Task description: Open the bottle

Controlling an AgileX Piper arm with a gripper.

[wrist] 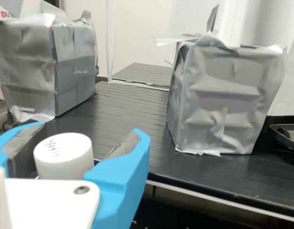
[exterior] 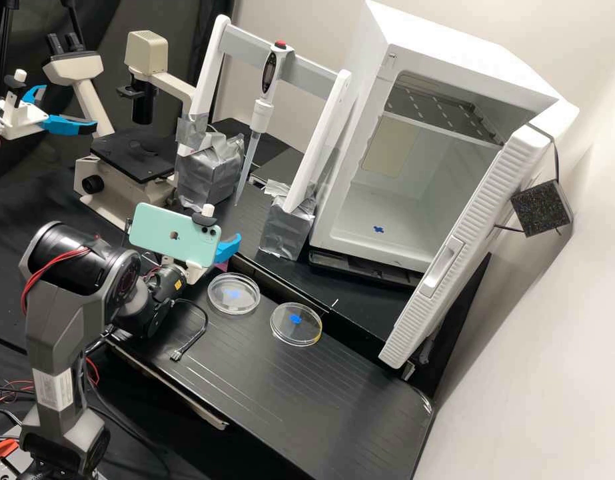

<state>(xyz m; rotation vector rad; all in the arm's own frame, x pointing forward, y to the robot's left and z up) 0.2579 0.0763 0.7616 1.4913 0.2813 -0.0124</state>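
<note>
In the high view my gripper (exterior: 228,249) is at the bench's left part, behind the phone on the wrist; one blue finger shows. A small pink patch, perhaps the bottle (exterior: 222,265), lies just below that finger. The wrist view shows my gripper (wrist: 89,127) with its fingers on both sides of the bottle's round white cap (wrist: 63,155), which carries handwriting on top. The fingers look shut on the bottle beneath the cap; fingers and gripper body hide the bottle's body. The cap is on.
Two clear dishes (exterior: 234,294) rest on the front bench (exterior: 280,393). Behind are a pipette (exterior: 259,113) on a white frame, silver-wrapped blocks (exterior: 287,230) and a microscope (exterior: 137,157). An open white incubator (exterior: 367,233) stands at the right. A second arm's gripper (exterior: 64,120) is at upper left.
</note>
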